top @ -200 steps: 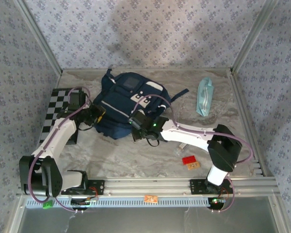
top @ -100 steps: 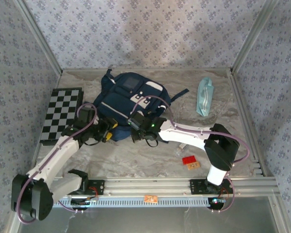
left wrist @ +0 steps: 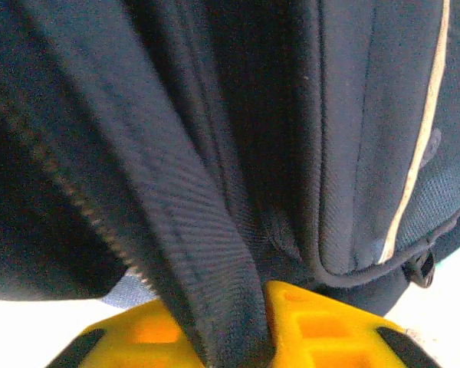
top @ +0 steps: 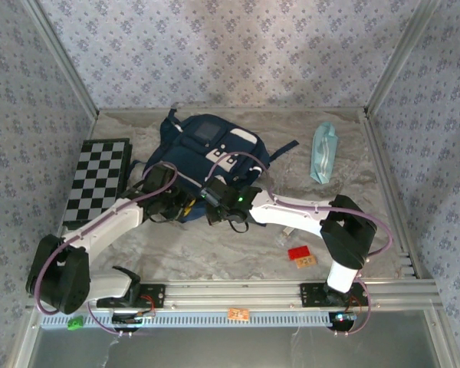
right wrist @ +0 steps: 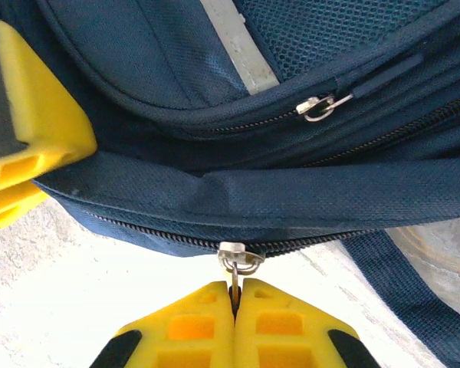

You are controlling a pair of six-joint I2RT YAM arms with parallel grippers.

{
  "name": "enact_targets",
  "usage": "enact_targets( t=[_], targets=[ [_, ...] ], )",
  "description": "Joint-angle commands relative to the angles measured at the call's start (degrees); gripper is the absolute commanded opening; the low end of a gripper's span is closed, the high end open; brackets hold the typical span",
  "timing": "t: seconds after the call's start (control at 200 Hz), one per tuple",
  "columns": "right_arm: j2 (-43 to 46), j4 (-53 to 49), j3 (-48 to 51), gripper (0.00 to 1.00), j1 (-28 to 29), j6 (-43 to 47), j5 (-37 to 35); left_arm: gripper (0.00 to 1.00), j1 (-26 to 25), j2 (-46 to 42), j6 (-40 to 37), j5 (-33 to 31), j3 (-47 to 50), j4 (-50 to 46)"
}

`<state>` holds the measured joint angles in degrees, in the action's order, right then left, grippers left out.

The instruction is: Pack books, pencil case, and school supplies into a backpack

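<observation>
A sandy, marbled table [top: 215,245], closed by flowered walls [top: 230,54]. From above I count one checkered board [top: 100,180], one navy backpack [top: 207,153] and one pale pencil case [top: 323,152] (lying apart, far right). The wrist views add the grips: the left gripper [left wrist: 231,337] pinches a fold of the backpack, and the right gripper [right wrist: 235,295] is clenched on a zipper pull [right wrist: 238,257].

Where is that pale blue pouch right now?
In the overhead view, the pencil case lies toward the far right corner of the table, apart from the backpack to its left.
</observation>
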<state>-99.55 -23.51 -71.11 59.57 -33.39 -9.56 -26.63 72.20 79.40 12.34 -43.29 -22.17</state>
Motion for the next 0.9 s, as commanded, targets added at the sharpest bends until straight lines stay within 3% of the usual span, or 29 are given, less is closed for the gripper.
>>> enact_targets(
  t=[0.0,0.055,0.375,0.675,0.894],
  targets=[
    [0.2,-0.8,1.1,0.00,0.3,-0.5,-2.1,0.08,1.5,-1.3,-2.2,-5.2,-2.7,-3.0],
    [0.8,-0.9,1.7,0.00,0.1,-0.9,-2.5,0.00,2.6,-2.3,-3.2,-5.2,-2.3,-3.0],
    [4.1,-2.6,8.5,0.00,-3.0,-4.6,-5.0,0.00,9.2,-7.3,-11.4,-4.1,-3.1,-7.1],
    [5.3,-3.3,11.3,0.00,-10.1,-5.0,-5.4,0.00,14.0,-7.0,-16.3,-0.4,-2.6,-7.1],
    [4.5,-3.1,7.7,0.00,-7.6,-3.3,-2.0,0.00,15.3,-5.9,-19.5,3.1,-2.7,-5.8]
  ],
)
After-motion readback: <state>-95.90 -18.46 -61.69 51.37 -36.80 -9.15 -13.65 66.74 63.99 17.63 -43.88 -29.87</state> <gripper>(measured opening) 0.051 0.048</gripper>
